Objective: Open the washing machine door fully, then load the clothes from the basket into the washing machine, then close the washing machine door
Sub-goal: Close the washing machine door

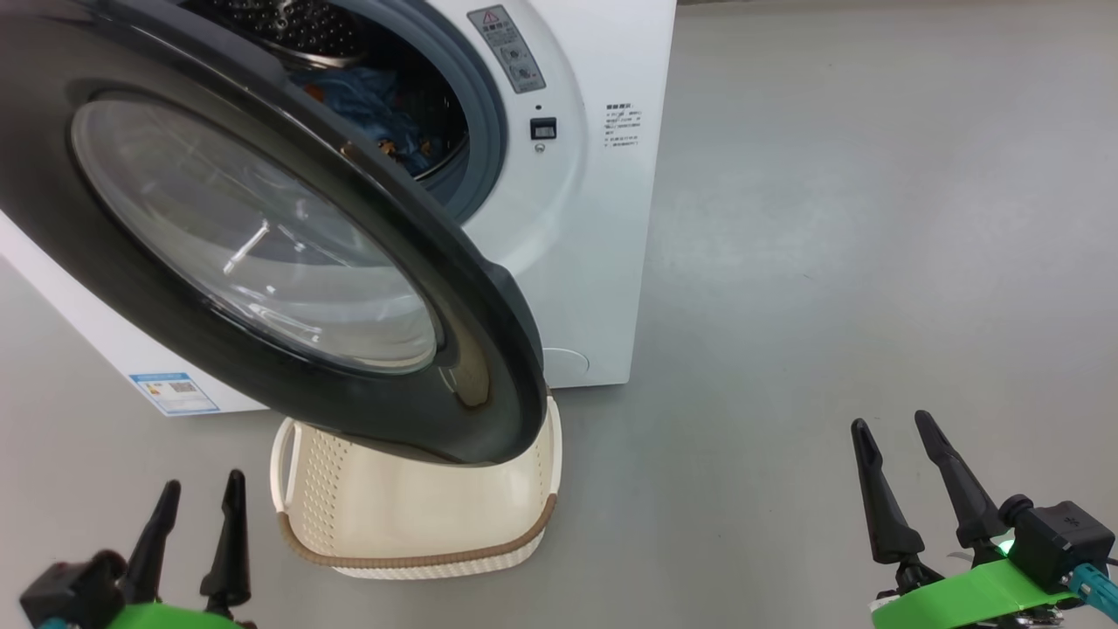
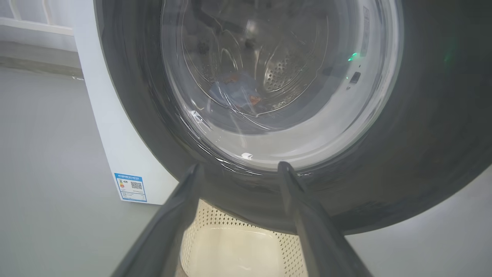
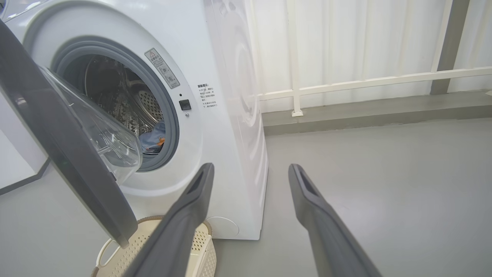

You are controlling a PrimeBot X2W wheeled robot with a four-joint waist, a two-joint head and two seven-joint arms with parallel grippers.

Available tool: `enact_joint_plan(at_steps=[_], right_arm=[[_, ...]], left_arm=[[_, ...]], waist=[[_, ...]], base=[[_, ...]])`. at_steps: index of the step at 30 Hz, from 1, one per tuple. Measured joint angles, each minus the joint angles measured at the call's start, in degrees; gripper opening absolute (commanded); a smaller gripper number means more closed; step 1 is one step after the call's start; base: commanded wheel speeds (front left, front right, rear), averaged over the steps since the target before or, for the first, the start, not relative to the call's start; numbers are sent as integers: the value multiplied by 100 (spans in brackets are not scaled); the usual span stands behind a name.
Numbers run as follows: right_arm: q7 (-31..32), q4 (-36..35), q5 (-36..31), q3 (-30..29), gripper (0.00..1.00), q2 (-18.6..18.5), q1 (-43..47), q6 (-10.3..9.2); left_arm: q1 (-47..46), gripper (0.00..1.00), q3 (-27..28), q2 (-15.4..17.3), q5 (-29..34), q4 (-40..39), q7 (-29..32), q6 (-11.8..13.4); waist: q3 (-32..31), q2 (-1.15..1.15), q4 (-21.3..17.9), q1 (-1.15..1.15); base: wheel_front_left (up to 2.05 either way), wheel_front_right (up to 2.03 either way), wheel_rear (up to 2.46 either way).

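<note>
Smooth grey floor (image 1: 830, 262) runs under everything. Nearest the camera both tools sit well above it, and the left tool (image 1: 203, 482) and the right tool (image 1: 891, 422) each stand open and empty. Loading seems done, so closing looks like the step in hand, and the likely trouble lies there. A tool pushing on the bulging glass rather than the black rim could skid off. A low sweep by the left tool could knock the small cream-white perforated plastic basket with the brown woven-look rim (image 1: 419, 559), which stands on the floor just ahead of that tool. What shows of its inside is bare. Its far part is hidden beneath the very large round door with the glossy black rim and clear glass bowl (image 1: 262, 236), which hangs partly swung out above it; whether the two touch I cannot tell. Beyond, the big white front-loading washing machine (image 1: 594, 218) stands with its mouth open. The light blue clothes with orange-brown print (image 1: 384, 114) lie low in the perforated steel drum (image 1: 306, 26), towards the grey rubber gasket (image 1: 493, 140). Should a fold lie over that lip, the door could trap it and fail to latch.
</note>
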Motion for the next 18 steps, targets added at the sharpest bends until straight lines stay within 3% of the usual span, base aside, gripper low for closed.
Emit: enact_joint_plan(at_steps=[8, 18], right_arm=[[1, 33, 0, -2, 100, -12, 4, 0], [1, 52, 0, 12, 100, -15, 7, 0]], left_arm=[[324, 100, 578, -388, 1080, -369, -7, 0], [520, 100, 838, -645, 1535, -461, -7, -1]], waist=[[-64, 0, -8, 0], [-105, 0, -27, 0]], base=[[0, 0, 0], [0, 0, 0]])
